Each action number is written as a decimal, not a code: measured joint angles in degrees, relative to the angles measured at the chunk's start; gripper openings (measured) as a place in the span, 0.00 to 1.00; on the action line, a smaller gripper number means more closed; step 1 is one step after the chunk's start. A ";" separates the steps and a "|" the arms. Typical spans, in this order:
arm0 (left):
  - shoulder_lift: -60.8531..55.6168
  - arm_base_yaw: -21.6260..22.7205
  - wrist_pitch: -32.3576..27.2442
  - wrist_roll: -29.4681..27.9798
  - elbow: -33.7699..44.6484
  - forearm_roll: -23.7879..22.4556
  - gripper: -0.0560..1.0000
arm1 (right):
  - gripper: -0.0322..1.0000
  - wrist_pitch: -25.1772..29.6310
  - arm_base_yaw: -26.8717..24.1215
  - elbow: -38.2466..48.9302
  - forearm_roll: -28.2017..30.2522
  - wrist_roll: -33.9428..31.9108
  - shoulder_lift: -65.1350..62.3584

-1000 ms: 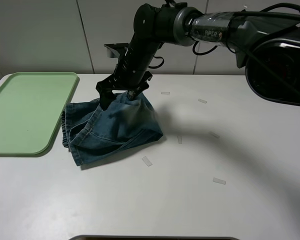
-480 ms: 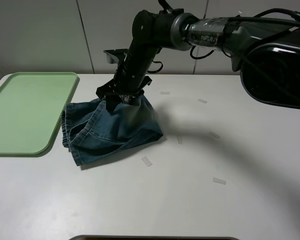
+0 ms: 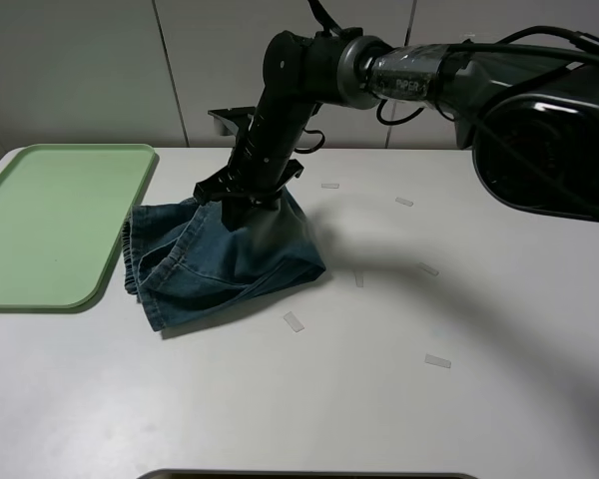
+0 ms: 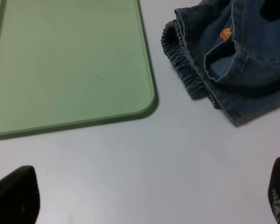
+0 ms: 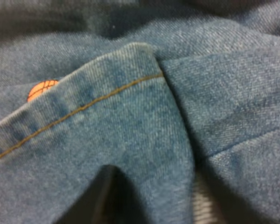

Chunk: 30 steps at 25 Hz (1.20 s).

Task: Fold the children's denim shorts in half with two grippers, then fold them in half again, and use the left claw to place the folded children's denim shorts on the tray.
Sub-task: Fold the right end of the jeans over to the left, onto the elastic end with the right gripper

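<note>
The children's denim shorts [image 3: 225, 254] lie crumpled on the white table, just right of the tray [image 3: 50, 225]. My right gripper [image 3: 242, 203] reaches across from the right and presses down on the far upper edge of the shorts, its jaws closed on a fold of the denim. In the right wrist view a stitched hem of the shorts [image 5: 130, 116] fills the frame, with one dark finger [image 5: 102, 198] against the cloth. In the left wrist view my left gripper [image 4: 144, 200] stands open over bare table, near the tray [image 4: 70, 65] and the gathered waistband of the shorts [image 4: 186, 70].
Small white tape strips [image 3: 294, 321] lie scattered on the table right of the shorts, one of them [image 3: 437, 360] nearer the front. The right arm's dark base [image 3: 549, 120] fills the upper right. A grey wall closes off the back.
The right gripper has come down onto the upper edge of the shorts, and its spread jaws have closed on the denim. The left gripper has not moved.
</note>
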<state>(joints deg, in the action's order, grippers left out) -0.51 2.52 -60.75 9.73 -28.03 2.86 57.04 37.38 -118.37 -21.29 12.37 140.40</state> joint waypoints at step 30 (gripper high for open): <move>0.00 0.00 0.12 0.00 0.00 -1.93 0.98 | 0.03 -2.47 9.15 -11.88 -10.95 4.34 0.44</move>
<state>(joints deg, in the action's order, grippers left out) -0.51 2.52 -60.63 9.73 -28.03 0.93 54.56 46.53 -130.26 -32.24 16.71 140.85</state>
